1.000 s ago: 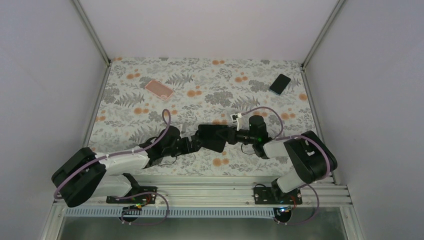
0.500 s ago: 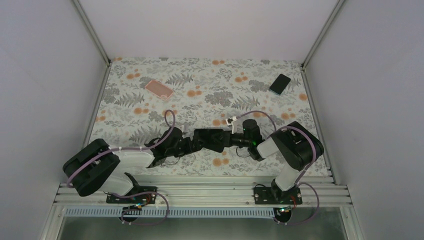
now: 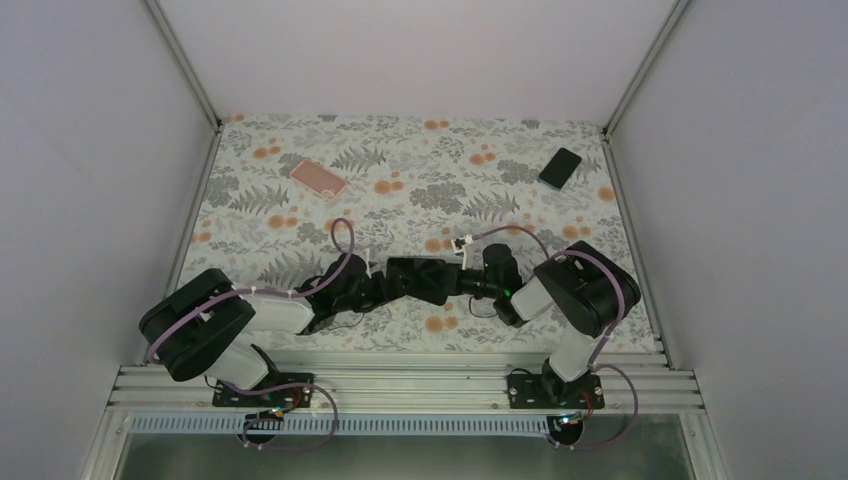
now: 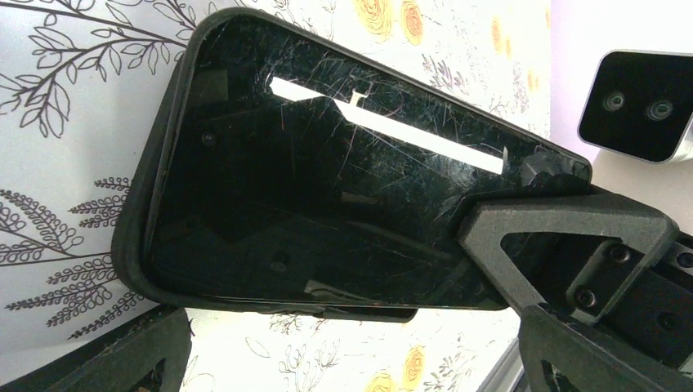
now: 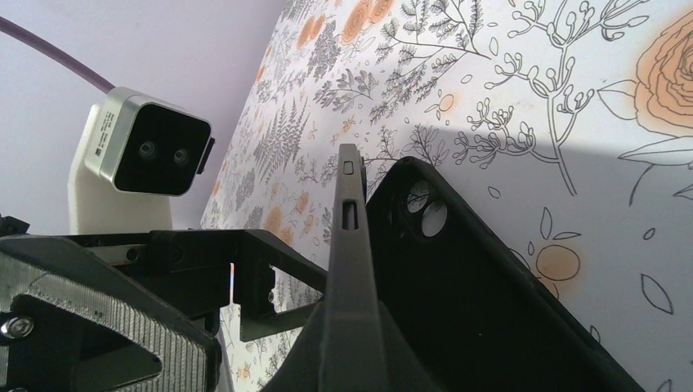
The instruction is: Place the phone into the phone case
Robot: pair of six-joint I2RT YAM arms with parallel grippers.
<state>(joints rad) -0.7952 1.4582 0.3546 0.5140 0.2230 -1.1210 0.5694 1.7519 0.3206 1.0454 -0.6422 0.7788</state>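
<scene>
Left fingers (image 3: 380, 288) and right fingers (image 3: 461, 281) meet from either side at a black phone (image 3: 420, 278) over the front middle of the flowered worktop (image 3: 400, 150), seen from above. The right pair is closed tight on the phone's right end. The left pair stands spread wide at its left end, and whether it touches cannot be told. Well apart at the back lie a pink slab (image 3: 318, 178) on the left and a black slab (image 3: 560, 167) on the right.

From the left wrist, the phone (image 4: 327, 188) fills the frame, its glossy screen scratched. The black case (image 4: 140, 220) shows as a thick rim round its left end and lower edge. One left finger (image 4: 131, 359) sits in the lower left corner, with no gap to be seen between it and the case. A triangular frame (image 4: 572, 237) crosses the phone's right end, and whose it is cannot be told. A camera (image 4: 641, 106) sits at the upper right.

From the right wrist, the phone (image 5: 351, 245) runs edge-on up from the bottom middle, side buttons showing. The case (image 5: 466, 302) lies on its right, camera holes visible. It meets the phone low down and parts from it at the far end, so the phone appears only partly in. The left pair's black frame and camera (image 5: 147, 155) stand to the left. The right pair's own tips are hidden.
</scene>
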